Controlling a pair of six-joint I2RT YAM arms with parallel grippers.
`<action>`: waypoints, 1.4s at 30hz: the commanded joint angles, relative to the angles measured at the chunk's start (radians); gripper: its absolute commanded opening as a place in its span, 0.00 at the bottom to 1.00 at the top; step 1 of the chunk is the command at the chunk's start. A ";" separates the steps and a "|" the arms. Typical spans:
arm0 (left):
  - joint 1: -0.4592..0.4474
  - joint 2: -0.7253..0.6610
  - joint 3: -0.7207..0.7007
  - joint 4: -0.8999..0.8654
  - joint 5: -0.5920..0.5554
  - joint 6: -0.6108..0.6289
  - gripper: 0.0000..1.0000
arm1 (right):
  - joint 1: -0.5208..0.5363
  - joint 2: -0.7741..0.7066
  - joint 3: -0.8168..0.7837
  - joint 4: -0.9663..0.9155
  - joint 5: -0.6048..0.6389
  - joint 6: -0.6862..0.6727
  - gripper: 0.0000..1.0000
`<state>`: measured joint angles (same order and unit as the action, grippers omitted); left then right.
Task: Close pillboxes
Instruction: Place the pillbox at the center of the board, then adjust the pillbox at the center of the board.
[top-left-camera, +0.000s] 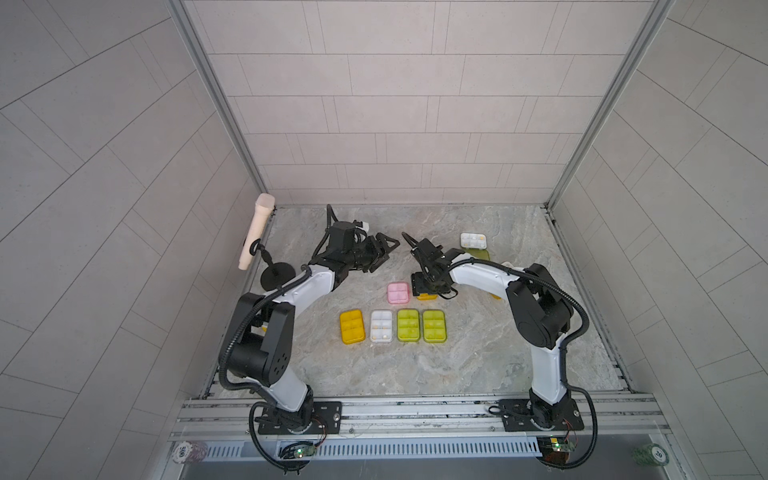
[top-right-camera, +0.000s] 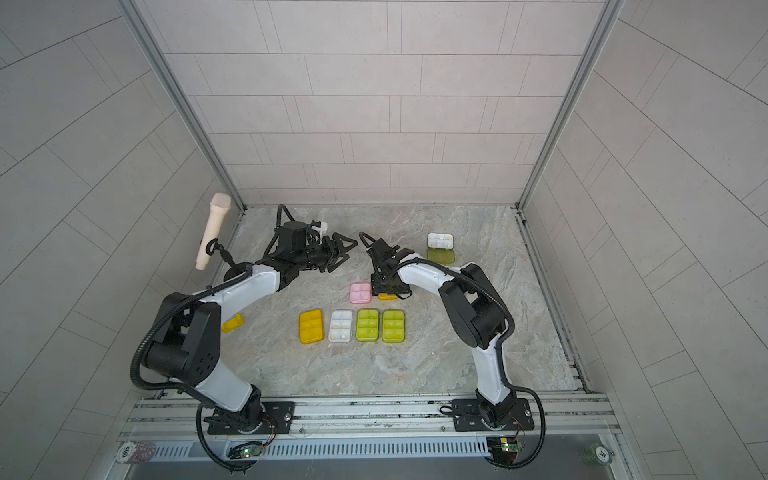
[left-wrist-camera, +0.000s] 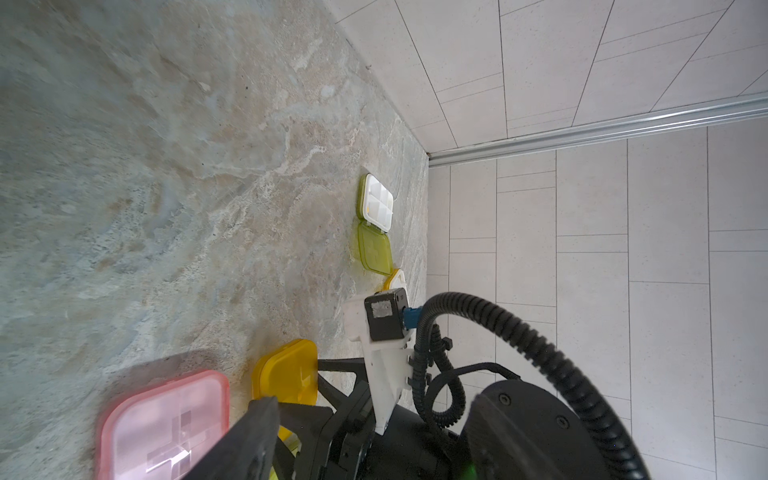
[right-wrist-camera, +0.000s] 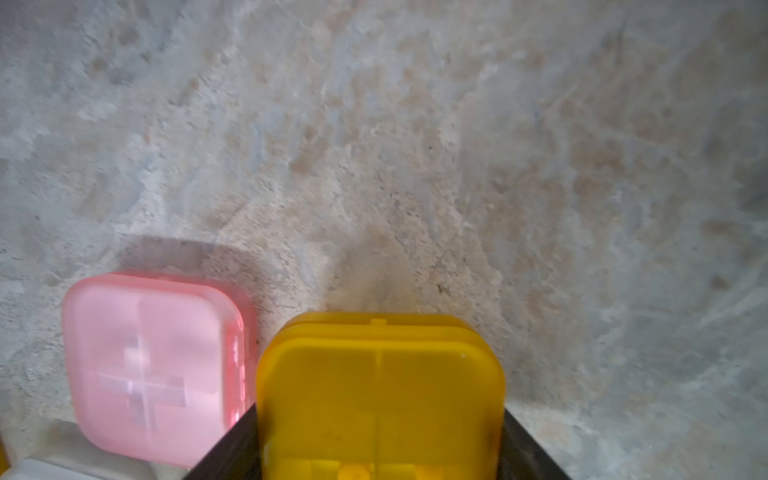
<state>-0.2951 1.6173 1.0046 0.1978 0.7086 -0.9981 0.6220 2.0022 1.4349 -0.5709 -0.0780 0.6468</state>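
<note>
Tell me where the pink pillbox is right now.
In both top views the pink pillbox sits mid-table, closed, just left of the orange pillbox and behind the clear-lidded pillbox and a yellow-green pillbox.

We see a beige microphone (top-left-camera: 256, 232) on its black stand (top-left-camera: 277, 276), a pale chip stack (top-left-camera: 188, 451), a green chip stack (top-left-camera: 654, 454), and the marbled tabletop (top-left-camera: 415, 365).

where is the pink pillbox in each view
In a top view: pink pillbox just below picture centre.
In a top view: pink pillbox, same spot.
Left wrist: pink pillbox close to the camera, blurred.
Right wrist: pink pillbox close, sharper.
Shared landmark: orange pillbox right beside it.
</note>
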 joint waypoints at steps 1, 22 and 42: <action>-0.006 -0.027 -0.010 0.023 -0.002 -0.007 0.76 | 0.015 0.027 0.013 0.001 0.008 0.039 0.76; -0.006 -0.023 -0.007 0.014 -0.003 -0.002 0.76 | 0.025 -0.031 0.004 -0.034 0.017 0.033 0.88; -0.007 0.020 -0.015 0.079 0.034 -0.050 0.76 | -0.607 -0.212 0.000 -0.126 -0.059 -0.168 0.99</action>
<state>-0.2958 1.6241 1.0039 0.2230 0.7181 -1.0180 0.0772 1.7565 1.4193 -0.6613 -0.1051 0.5217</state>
